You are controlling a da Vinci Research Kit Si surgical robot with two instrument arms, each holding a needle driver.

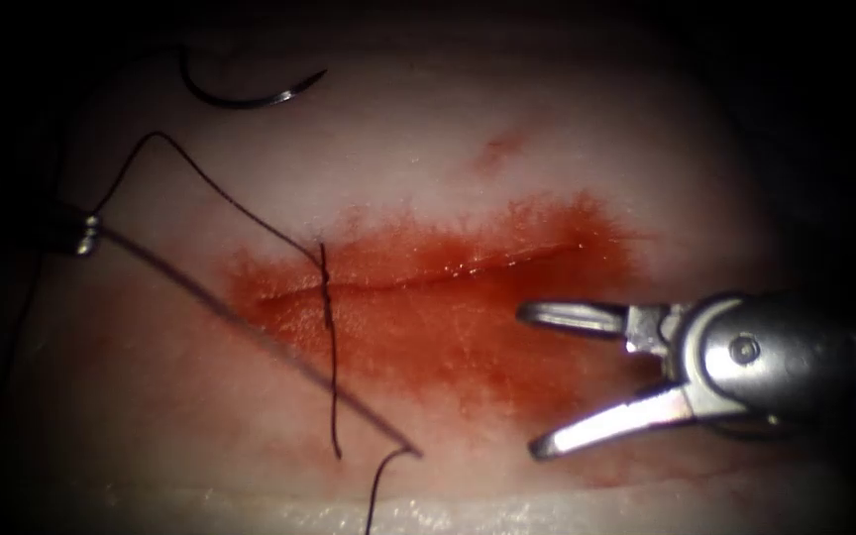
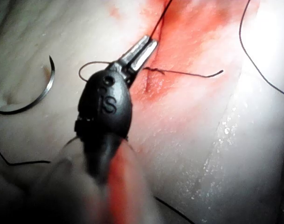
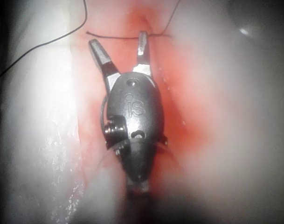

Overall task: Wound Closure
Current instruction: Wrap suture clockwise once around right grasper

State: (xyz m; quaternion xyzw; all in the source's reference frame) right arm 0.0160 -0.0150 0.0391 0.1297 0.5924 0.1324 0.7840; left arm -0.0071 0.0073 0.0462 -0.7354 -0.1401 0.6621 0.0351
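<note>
A piece of pale tissue (image 1: 567, 119) is seen from above, with a cut (image 1: 428, 277) running left to right through a patch of red fluid (image 1: 428, 337). The curved needle (image 1: 250, 97) is seen lying free on the tissue's far left, outside the tissue and held by nothing. Dark thread (image 1: 200, 178) is stitched across the cut's left end, with a tail trailing toward the near side. The left tool (image 2: 139, 53) is placed at the far left, fingers pressed together on the thread. The right tool (image 1: 532, 381) is placed near the cut's right end, fingers (image 1: 572, 315) spread wide, holding nothing.
</note>
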